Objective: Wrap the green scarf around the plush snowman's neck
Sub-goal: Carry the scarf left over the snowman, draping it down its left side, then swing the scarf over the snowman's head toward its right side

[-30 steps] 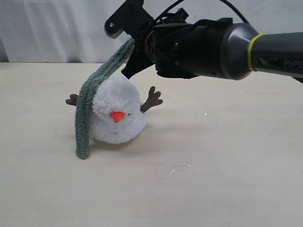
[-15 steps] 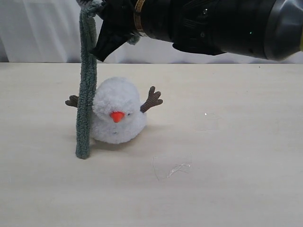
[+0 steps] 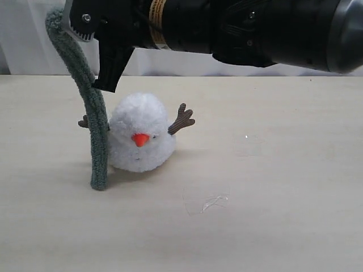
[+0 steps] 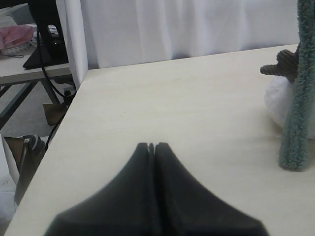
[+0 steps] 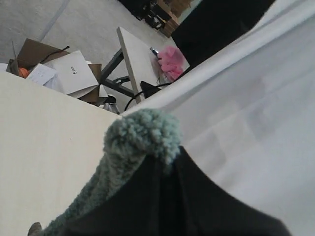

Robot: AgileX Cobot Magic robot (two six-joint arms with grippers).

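The plush snowman point(image 3: 142, 139) sits on the table facing the exterior camera, with its orange nose and brown twig arms showing. The green scarf point(image 3: 93, 124) hangs beside its own right side, lower end resting on the table. Its upper end is pinched in my right gripper point(image 3: 67, 22), which reaches across above and left of the snowman. In the right wrist view the scarf's rounded end point(image 5: 140, 135) sticks out past the right gripper point(image 5: 170, 157). My left gripper point(image 4: 151, 145) is shut and empty, well above the table, with the scarf point(image 4: 300, 113) and snowman point(image 4: 278, 101) off to one side.
A scrap of clear film point(image 3: 205, 201) lies on the table in front of the snowman. A white curtain point(image 3: 34, 39) hangs behind the table. The left wrist view shows the table's side edge point(image 4: 64, 128), with another desk point(image 4: 29, 69) beyond it.
My right gripper has carried the scarf's upper end up and leftward. The scarf has come off the snowman's head and now hangs at its own right side. The snowman has not moved.
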